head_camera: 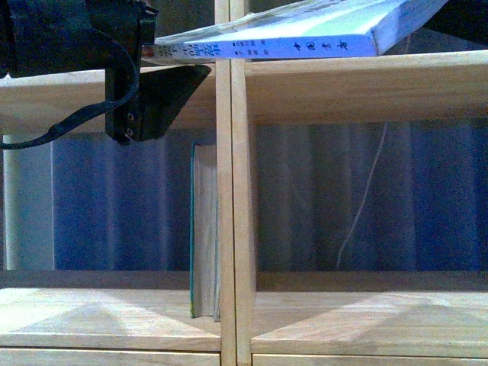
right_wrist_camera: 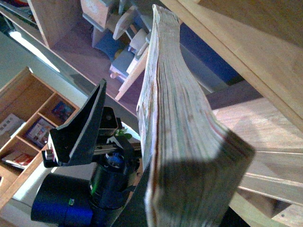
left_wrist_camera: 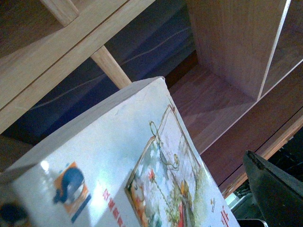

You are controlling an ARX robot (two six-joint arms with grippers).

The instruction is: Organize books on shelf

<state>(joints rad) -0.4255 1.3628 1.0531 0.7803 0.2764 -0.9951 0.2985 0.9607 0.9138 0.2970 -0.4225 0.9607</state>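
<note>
The thin white paperback [head_camera: 290, 38] hangs nearly flat, spine toward me, in front of the shelf's upper board [head_camera: 335, 88]. My right gripper [right_wrist_camera: 184, 208] is shut on its near end, and its page edges [right_wrist_camera: 165, 94] run away from the wrist. My left gripper [head_camera: 171, 57] is open at the book's red spine end, with one black finger [head_camera: 164, 99] below it. In the left wrist view the colourful cover [left_wrist_camera: 142, 179] fills the frame beside a dark finger [left_wrist_camera: 274, 189]. The thick teal book [head_camera: 204, 229] stands upright in the left compartment against the divider [head_camera: 231, 191].
Blue curtain and a white cord [head_camera: 366, 198] show through the shelf's open back. Drawer fronts [head_camera: 114, 357] run along the bottom edge. The right wrist view shows a low wooden cubby unit [right_wrist_camera: 28, 123] and toy blocks [right_wrist_camera: 123, 38] beyond.
</note>
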